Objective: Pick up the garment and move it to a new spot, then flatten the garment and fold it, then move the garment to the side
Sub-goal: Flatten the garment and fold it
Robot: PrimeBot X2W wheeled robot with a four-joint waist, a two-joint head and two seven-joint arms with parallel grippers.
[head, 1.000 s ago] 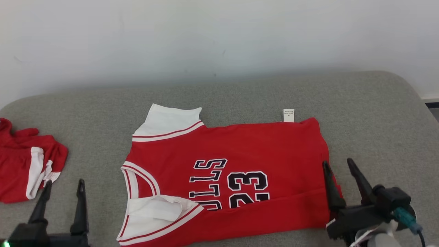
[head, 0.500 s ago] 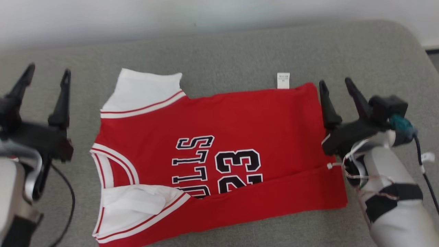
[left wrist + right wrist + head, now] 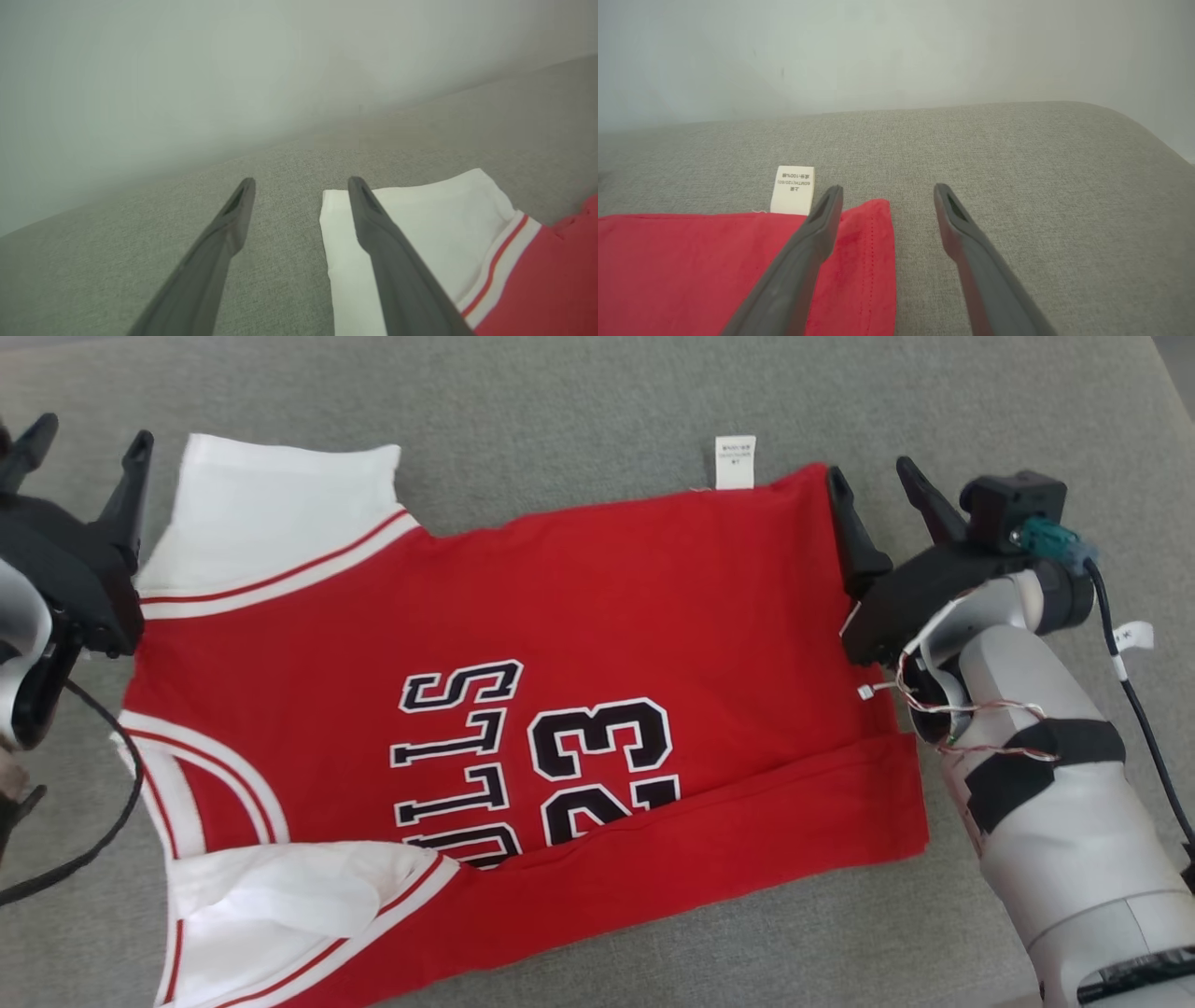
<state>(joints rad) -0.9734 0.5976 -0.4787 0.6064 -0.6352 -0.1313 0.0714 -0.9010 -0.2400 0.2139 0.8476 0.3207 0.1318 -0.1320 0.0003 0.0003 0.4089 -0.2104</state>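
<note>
I have the grey cushioned surface point(image 3: 579, 392) running right across my head view. Its rounded far-right corner shows in the right wrist view, with the pale wall point(image 3: 878, 56) rising behind it. Bare cushion lies open beyond the garment's far edge and past its hem on the right, so I have room on both those sides.

The garment point(image 3: 607, 616), a red jersey with dark lettering and a number, lies flat and sideways in the middle, neck towards my left and hem towards my right. Its near long edge is folded up over the front and covers the lower part of the print. The near-left corner runs off the bottom of the head view.

The right gripper point(image 3: 869, 469) is spread and empty, straddling the far hem corner with one finger over red cloth and the other over bare cushion. It does not touch.

The left gripper point(image 3: 91, 429) is likewise spread and empty, astride the outer edge of the far white sleeve point(image 3: 271, 513).

A white care label point(image 3: 735, 462) sticks out from the far edge, just beside the right gripper.
</note>
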